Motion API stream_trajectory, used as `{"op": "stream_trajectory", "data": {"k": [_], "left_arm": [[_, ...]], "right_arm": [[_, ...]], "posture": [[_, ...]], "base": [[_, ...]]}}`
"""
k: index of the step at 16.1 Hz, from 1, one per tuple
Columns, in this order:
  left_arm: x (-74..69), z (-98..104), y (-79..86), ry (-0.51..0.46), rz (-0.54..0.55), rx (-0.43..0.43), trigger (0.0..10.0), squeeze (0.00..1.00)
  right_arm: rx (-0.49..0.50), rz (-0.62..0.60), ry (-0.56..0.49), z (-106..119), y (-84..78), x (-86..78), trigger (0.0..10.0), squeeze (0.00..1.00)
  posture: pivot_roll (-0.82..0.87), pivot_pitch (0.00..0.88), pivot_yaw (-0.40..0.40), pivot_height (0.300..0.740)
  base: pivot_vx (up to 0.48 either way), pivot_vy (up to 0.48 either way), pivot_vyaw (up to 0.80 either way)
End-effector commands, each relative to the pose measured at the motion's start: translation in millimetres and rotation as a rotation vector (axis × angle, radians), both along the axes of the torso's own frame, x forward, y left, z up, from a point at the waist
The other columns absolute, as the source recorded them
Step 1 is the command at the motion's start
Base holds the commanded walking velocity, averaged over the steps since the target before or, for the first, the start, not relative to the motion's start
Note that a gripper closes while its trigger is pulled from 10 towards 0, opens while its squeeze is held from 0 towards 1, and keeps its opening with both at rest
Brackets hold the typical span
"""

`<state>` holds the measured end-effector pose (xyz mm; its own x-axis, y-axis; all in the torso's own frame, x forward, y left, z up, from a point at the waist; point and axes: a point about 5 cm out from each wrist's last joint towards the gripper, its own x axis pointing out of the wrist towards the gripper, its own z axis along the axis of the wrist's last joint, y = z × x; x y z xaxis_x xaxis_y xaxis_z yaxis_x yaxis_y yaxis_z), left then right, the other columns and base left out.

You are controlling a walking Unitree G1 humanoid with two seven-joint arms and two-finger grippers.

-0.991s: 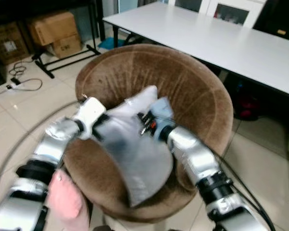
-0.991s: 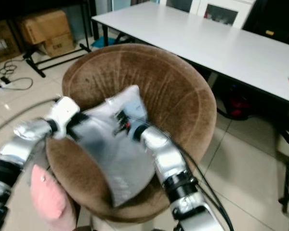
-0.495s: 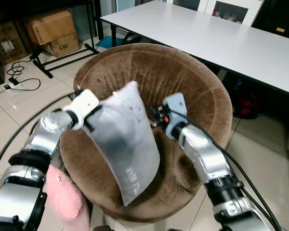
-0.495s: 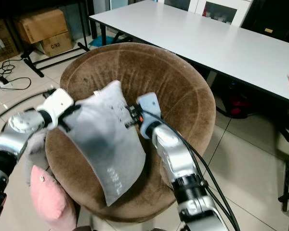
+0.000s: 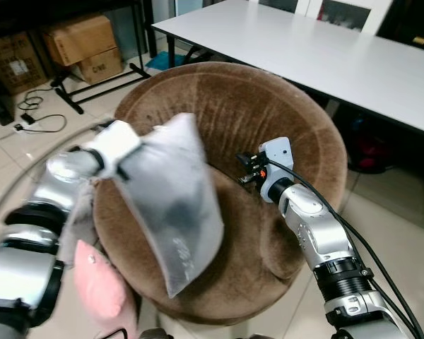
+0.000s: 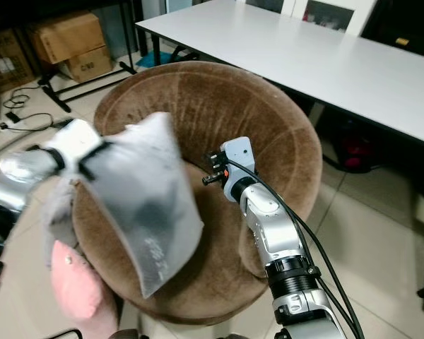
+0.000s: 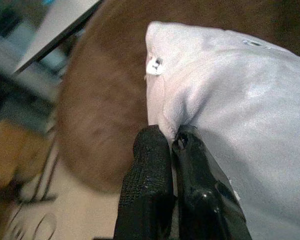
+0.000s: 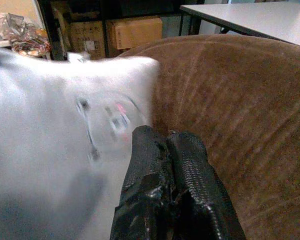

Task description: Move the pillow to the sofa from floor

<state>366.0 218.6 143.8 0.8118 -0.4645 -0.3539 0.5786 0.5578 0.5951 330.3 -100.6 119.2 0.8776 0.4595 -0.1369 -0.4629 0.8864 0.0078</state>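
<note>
Head stereo downward, wrists close-up

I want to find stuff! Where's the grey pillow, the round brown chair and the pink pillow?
Soft grey fabric pillow (image 5: 173, 205), left eye view, middle of its face.
Round brown velvety chair (image 5: 268, 113), left eye view, inside of the backrest.
Pink pillow (image 5: 99, 286), left eye view, its upper side beside the chair.

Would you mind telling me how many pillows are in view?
2. A grey pillow hangs from the left gripper over the brown chair; a pink pillow sits beside the chair. Others may be hidden.
</note>
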Motion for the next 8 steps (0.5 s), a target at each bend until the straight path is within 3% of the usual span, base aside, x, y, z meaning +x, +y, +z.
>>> {"op": "stream_trajectory", "data": {"k": [1, 2, 3, 4, 5, 8], "left_arm": [[-5.8, -12, -21.2, 0.032, -0.126, 0.023, 0.0, 0.0], [-14.9, -30, -38.7, 0.094, -0.217, 0.008, 0.0, 0.0], [-24.6, -44, -52.2, 0.16, -0.298, -0.011, 0.0, 0.0], [-33.9, -56, -60.3, 0.223, -0.367, -0.008, 0.0, 0.0], [-37.8, -61, -62.0, 0.247, -0.395, 0.004, 0.0, 0.0], [-50.6, -67, -60.6, 0.297, -0.496, 0.04, 0.0, 0.0]], "right_arm": [[-0.008, -0.014, -0.048, 11, -5.3, 4.8, 10.0, 0.0], [-0.018, -0.003, -0.072, 16, -7.2, 5.3, 10.0, 0.0], [-0.029, 0.027, -0.1, 20, -7.7, 4.9, 10.0, 0.41], [-0.048, 0.073, -0.133, 24, -7.0, 3.6, 10.0, 1.0], [-0.069, 0.114, -0.153, 25, -5.8, 2.1, 10.0, 1.0], [-0.455, 0.394, -0.299, 21, -5.4, -7.1, 10.0, 1.0]], "posture": [[-0.05, 0.0, 0.008, 0.74], [-0.06, 0.0, 0.011, 0.74], [-0.06, 0.0, 0.011, 0.74], [-0.06, 0.0, 0.01, 0.74], [-0.06, 0.0, 0.01, 0.74], [-0.06, 0.0, 0.013, 0.74]], "base": [[0.0, 0.0, 0.0], [0.0, 0.0, 0.0], [0.0, 0.0, 0.0], [0.0, 0.0, 0.0], [0.0, 0.0, 0.0], [0.0, 0.0, 0.0]]}}
